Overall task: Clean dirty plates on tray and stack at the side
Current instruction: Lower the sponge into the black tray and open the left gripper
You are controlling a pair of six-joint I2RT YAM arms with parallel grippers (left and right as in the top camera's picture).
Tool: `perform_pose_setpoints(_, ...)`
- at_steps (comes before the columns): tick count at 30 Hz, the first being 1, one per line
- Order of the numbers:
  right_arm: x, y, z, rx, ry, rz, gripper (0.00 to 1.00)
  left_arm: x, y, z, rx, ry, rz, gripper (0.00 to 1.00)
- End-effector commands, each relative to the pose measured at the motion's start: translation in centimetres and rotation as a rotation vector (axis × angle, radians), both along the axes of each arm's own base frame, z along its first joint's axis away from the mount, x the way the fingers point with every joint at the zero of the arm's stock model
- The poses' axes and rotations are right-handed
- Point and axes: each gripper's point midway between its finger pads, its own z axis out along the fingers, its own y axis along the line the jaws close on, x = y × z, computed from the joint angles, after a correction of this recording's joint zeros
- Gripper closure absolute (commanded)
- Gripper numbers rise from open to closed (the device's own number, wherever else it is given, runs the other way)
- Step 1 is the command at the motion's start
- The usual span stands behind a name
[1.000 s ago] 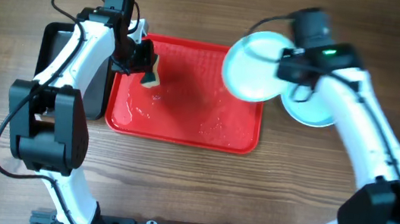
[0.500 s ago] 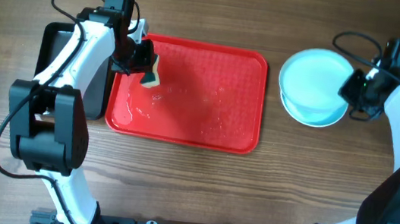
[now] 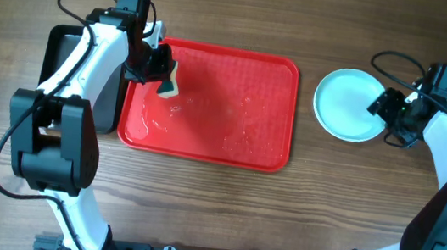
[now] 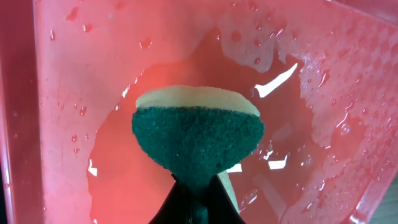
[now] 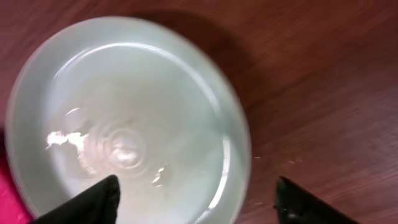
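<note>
Right hand (image 3: 386,106) spread wide, holding nothing, hovers at far rim of plates (image 3: 344,104), stacked on tabletop (image 3: 213,209) just right of tray (image 3: 243,102). Left hand (image 3: 160,64) clamps sponge (image 4: 198,127) over tray's left end. Tray wet, bare of plates; task looks all but done.

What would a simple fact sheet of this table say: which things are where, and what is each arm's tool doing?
tray: red, mid-table, wet with puddles and drops, no plates on it
plates: pale, on the wood right of the tray; how many are stacked cannot be told
sponge: green scrub face, yellow back, at the tray's left end
left tool: shut on the sponge
right tool: open, at the plates' right rim
black tray: left of the red one, partly under the left arm
</note>
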Motion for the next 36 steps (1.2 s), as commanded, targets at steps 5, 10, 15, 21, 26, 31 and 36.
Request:
perform_pose_setpoints(5, 3.1, 6.1, 6.5, 0.125, -0.193, 0.243, 0.19, 0.7, 5.3, 6.0, 0.163, -0.095, 0.102, 0.96)
perform_pose_setpoints(10, 3.2, 12.0, 8.0, 0.105, -0.225, 0.404, 0.19, -0.2, 10.8, 8.2, 0.309, -0.123, 0.209, 0.96)
perform_pose_setpoints(15, 2.7, 16.8, 7.2, 0.056, -0.196, 0.484, 0.18, -1.2, 15.7, 6.4, 0.377, -0.065, 0.313, 0.96)
perform_pose_setpoints(21, 1.9, 19.9, 7.2, 0.047, -0.194, 0.562, 0.17, -2.0, 19.6, 3.1, 0.388, -0.032, 0.474, 0.96)
perform_pose_setpoints(26, 1.6, 20.5, 7.1, 0.050, -0.188, 0.579, 0.17, -2.1, 20.7, 0.3, 0.382, -0.062, 0.509, 0.96)
perform_pose_setpoints(31, 1.4, 20.5, 7.0, 0.050, -0.178, 0.579, 0.17, -2.1, 20.3, -0.8, 0.362, -0.071, 0.504, 0.55)
perform_pose_setpoints(36, 1.7, 20.5, 7.3, 0.033, -0.202, 0.612, 0.17, -1.6, 20.0, -0.1, 0.340, -0.090, 0.503, 0.00)
